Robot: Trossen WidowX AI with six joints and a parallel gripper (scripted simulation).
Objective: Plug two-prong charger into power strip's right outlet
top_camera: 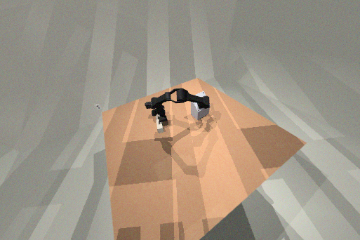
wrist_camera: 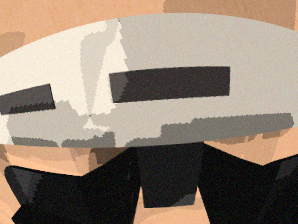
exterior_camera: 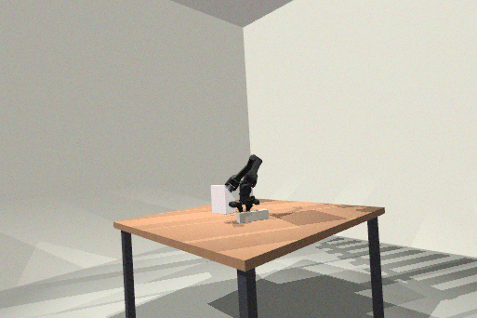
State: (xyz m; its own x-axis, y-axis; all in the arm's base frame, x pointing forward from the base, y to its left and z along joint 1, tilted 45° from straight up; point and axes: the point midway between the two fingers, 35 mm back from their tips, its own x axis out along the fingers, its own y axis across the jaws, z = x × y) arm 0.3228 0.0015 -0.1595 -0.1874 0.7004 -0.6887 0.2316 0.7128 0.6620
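Note:
The pale grey power strip (wrist_camera: 153, 43) (top_camera: 160, 128) (exterior_camera: 253, 216) lies flat on the wooden table (top_camera: 198, 175) (exterior_camera: 207, 234). In the wrist view it fills the upper middle and shows two dark outlet slots, one wide slot (wrist_camera: 169, 84) near the centre and one slot (wrist_camera: 25, 100) cut off at the left edge. My gripper (wrist_camera: 166, 147) (top_camera: 159, 117) (exterior_camera: 245, 204) points down just above the strip and is shut on the dark charger (wrist_camera: 169, 183). The charger's body sits right below the centre slot in the wrist view. Its prongs are hidden.
The arm's white base box (top_camera: 198, 111) (exterior_camera: 222, 200) stands on the table behind the strip. The table's edges (top_camera: 286, 154) (exterior_camera: 310, 237) lie far from the gripper. Bands of light and shadow cross the table top.

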